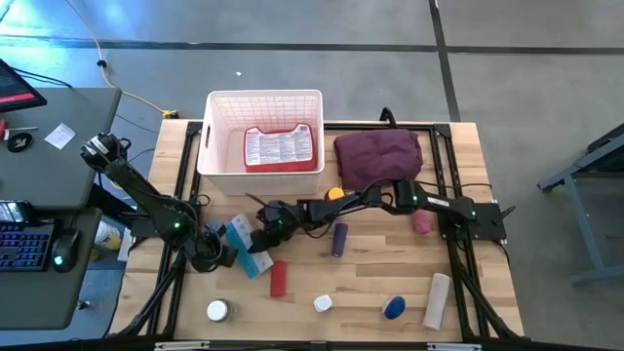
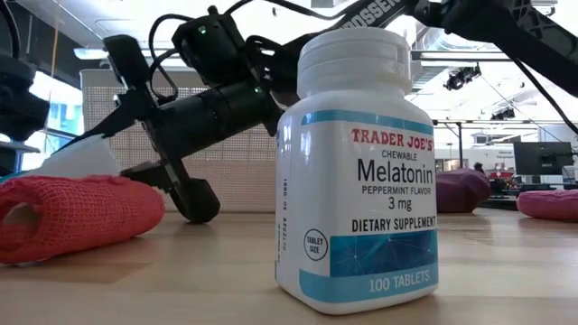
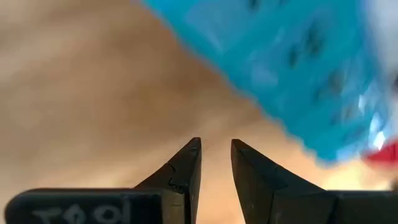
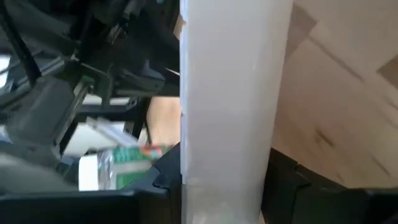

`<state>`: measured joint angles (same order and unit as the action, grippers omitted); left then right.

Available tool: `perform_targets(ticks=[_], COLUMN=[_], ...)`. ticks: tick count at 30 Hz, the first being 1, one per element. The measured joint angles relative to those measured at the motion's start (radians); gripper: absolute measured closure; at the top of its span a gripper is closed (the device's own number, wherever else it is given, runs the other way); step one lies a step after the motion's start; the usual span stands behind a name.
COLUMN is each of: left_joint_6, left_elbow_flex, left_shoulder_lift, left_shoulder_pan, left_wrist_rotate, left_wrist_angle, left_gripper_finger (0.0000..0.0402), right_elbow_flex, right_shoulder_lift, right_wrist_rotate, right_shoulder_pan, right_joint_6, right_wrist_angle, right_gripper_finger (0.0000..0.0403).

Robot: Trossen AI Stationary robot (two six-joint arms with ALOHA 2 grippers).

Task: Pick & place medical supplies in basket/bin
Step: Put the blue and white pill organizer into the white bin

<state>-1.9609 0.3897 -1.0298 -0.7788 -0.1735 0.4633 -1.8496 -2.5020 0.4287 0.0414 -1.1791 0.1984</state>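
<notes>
The white lattice basket (image 1: 216, 146) stands at the far middle with the red first-aid case (image 1: 283, 146) lying inside. A blue-white box (image 1: 244, 239) lies near the table's left, between both grippers. My right gripper (image 1: 263, 231) reaches in from the right and is shut on a white box face (image 4: 236, 93). My left gripper (image 1: 219, 255) hangs low just left of the box, fingers (image 3: 214, 158) a little apart and empty, with the box's blue face (image 3: 292, 68) ahead. Loose on the table are a red cylinder (image 1: 279, 278), a purple cylinder (image 1: 339, 239), a pink one (image 1: 421, 222) and a white one (image 1: 439, 300). My right gripper pinches the blue-white box between its two fingers, one on each flat side of its white end (image 4: 230, 168). The fingers come roughly level from the table's right. Whether the box is clear of the table does not show.
The maroon cloth bundle (image 1: 378, 156) lies right of the basket. A Melatonin bottle (image 2: 357, 171) stands near the front edge (image 1: 323, 303), with a white-lidded jar (image 1: 217, 311) and a blue item (image 1: 394, 308) beside it. An orange item (image 1: 335, 194) lies under my right arm.
</notes>
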Motion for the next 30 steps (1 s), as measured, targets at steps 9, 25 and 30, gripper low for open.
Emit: perform_targets(ticks=[9,25,30], left_joint_6=[0.126,1.019,1.188], left_elbow_flex=[0.121,0.584,0.682], left_shoulder_lift=[0.253,0.511,0.51], left_shoulder_pan=[0.0,0.0,0.0], left_wrist_rotate=[-0.011,-0.474,-0.671], left_wrist_angle=[0.066,0.116,0.15], left_gripper_finger=[0.0277,0.0277,0.0277], right_elbow_flex=[0.001,0.0,0.0], right_shoulder_lift=[0.16,0.669,0.734], right_wrist_rotate=[0.101,-0.29,-0.303], right_shoulder_pan=[-0.009,-0.117,-0.256], right_joint_6=[0.13,0.593,0.663], right_wrist_angle=[-0.133,-0.673,-0.66], right_gripper_finger=[0.0271,0.0271,0.0271])
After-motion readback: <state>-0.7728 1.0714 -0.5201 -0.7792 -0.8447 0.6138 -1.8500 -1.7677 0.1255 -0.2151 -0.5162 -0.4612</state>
